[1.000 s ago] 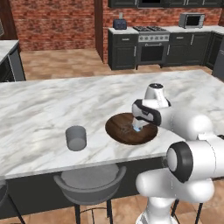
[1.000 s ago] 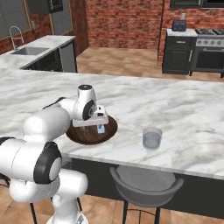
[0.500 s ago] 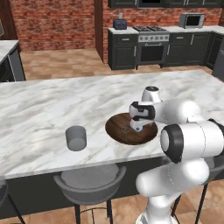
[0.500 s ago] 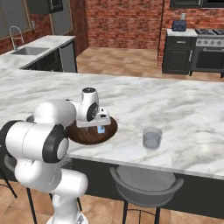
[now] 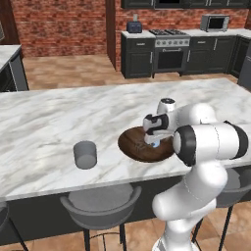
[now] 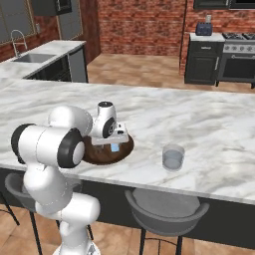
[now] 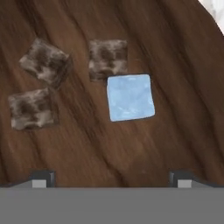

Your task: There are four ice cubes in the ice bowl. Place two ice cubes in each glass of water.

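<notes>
The claw is hanging spread wide over the bowl, pinching nothing; in the hand view its two dark tips are showing well apart at the bottom, clear of every cube. That bowl is sitting on the marble bench near its front edge, with the white arm reaching over it from the robot's side. Four cubes are lying on the bowl's dark grain in the hand view: a pale blue cube is resting just above the midpoint between the tips, touching a mottled brown-grey cube at one corner, while two more mottled cubes are sitting near each other, apart from the blue one. One glass is standing upright on the bench in the left base view, well apart from the bowl. Another glass is standing to the right of the bowl in the right base view.
</notes>
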Tool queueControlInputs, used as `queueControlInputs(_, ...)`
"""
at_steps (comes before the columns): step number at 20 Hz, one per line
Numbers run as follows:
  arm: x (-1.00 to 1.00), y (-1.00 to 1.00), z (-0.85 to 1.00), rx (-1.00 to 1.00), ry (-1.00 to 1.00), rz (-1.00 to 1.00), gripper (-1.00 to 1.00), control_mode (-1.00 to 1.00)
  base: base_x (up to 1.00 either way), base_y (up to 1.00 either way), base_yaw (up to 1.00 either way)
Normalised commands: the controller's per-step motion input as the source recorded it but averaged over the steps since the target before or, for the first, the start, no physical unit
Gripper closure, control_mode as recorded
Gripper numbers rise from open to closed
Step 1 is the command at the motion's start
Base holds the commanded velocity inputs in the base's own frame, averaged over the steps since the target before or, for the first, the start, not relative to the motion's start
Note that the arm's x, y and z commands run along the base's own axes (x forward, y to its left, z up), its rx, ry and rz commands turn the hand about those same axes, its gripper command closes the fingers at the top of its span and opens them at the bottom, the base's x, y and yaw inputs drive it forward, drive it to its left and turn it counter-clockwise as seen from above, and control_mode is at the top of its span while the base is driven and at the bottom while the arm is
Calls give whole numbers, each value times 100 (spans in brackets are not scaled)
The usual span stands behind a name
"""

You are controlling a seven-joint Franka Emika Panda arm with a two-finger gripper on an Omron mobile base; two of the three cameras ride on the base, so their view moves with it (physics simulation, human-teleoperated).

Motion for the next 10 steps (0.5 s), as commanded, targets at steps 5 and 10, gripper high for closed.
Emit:
queueControlInputs(5,30,0,-27,0,0,0,-100,-100,0,0,0)
queueControlInputs(10,32,-1,-29,0,0,0,-100,-100,0,0,0)
